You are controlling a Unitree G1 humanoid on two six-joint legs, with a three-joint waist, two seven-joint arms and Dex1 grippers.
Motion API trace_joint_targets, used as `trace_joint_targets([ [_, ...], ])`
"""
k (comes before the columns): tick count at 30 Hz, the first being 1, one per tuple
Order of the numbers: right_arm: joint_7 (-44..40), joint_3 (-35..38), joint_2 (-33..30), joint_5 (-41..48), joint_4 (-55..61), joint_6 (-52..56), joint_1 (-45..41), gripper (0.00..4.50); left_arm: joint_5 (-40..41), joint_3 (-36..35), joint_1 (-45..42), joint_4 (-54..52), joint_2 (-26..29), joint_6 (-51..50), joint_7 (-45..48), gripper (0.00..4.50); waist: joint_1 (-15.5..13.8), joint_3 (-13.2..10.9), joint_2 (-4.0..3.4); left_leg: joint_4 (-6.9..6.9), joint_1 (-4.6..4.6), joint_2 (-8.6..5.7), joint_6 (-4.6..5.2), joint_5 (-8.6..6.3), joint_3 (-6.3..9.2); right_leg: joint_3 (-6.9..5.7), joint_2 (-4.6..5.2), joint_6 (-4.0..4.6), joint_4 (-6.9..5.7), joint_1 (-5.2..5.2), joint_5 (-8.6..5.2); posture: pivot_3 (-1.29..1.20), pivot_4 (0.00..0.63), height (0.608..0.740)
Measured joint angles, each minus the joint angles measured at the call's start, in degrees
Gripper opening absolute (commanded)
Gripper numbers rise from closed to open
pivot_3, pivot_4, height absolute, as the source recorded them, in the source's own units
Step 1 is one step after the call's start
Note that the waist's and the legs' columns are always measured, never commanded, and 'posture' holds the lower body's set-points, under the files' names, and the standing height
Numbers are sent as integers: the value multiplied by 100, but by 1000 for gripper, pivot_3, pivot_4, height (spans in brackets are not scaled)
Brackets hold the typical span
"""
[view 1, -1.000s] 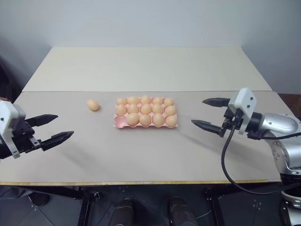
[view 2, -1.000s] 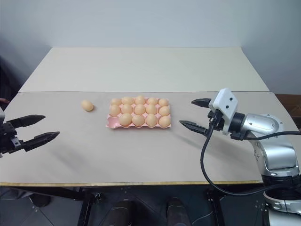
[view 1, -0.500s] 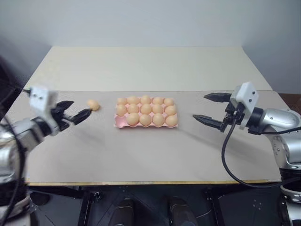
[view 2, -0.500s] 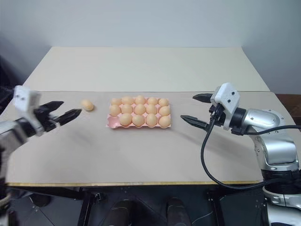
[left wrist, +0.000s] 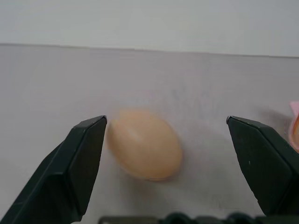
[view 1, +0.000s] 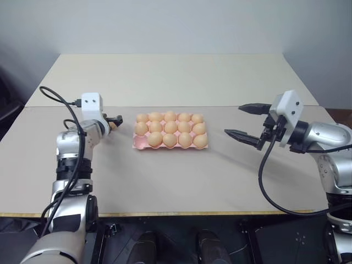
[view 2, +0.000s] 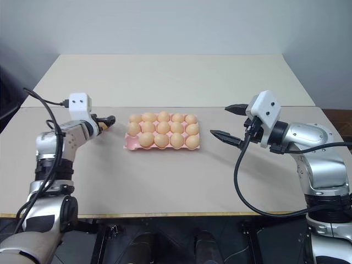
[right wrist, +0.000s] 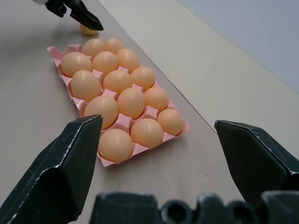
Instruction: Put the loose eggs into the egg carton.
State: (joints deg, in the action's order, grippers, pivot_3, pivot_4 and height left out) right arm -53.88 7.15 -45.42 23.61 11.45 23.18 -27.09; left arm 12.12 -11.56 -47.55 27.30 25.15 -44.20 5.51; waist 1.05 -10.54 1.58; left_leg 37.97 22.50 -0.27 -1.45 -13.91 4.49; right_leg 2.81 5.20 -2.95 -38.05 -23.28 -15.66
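- Table (view 1: 181, 181): a pale beige surface filling the middle of the head views, with a seam running left to right across it just above the carton.
- Egg carton (view 1: 138, 144): a pink moulded tray at the centre of the head views, slightly left of mid-frame. Fourteen eggs sit in its cups; the cup at its lower left corner is empty.
- Loose egg (left wrist: 145, 150): one orange-tan egg lying on the table just left of the carton. In the left wrist view it lies between the two black fingers, closer to one of them; contact cannot be told.
- Left gripper (view 1: 114, 121): at centre left of the head views, reaching toward the carton's left side. Its fingers stand wide apart on either side of the loose egg, clamped on nothing.
- Right gripper (view 1: 248, 121): at centre right of the head views, well apart from the carton's right edge and raised above the table. Its fingers are spread wide and hold nothing; they point toward the carton.
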Motion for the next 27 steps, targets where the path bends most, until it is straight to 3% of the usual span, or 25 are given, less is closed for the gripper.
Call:
trace_joint_targets([
  [5,63,26,0,16,92,1,21,4500,-156,9,-321,869,-203,552,-113,4486,-20,0,1,1,3,-4,-1,1,0,-1,4,-1,1,0,1,0,150,740],
  [8,112,48,0,25,197,8,44,4500,-194,-7,-451,1278,-277,805,-207,3903,-12,0,1,1,4,-4,-1,1,0,-1,4,-2,1,0,1,0,150,740],
  [14,210,62,1,25,238,37,49,4500,-342,-12,-608,1724,-294,1190,-310,1997,-14,0,2,2,4,-5,-2,1,0,-1,4,-2,0,0,1,0,150,740],
  [15,233,62,1,23,237,59,49,4500,-371,7,-608,1726,-294,1205,-301,1838,-15,0,2,2,4,-4,-2,1,0,-1,4,-2,0,0,1,0,150,740],
  [21,410,59,36,12,236,71,97,4500,-541,157,-297,1234,-133,1194,-104,1750,7,0,2,1,4,-3,-2,1,1,-1,3,-2,-2,-2,1,0,150,740],
  [27,431,47,47,18,265,73,158,4500,-377,273,479,-659,417,787,807,1750,4,0,1,2,10,-1,-5,3,2,-1,1,-2,-3,-8,1,0,150,740],
])
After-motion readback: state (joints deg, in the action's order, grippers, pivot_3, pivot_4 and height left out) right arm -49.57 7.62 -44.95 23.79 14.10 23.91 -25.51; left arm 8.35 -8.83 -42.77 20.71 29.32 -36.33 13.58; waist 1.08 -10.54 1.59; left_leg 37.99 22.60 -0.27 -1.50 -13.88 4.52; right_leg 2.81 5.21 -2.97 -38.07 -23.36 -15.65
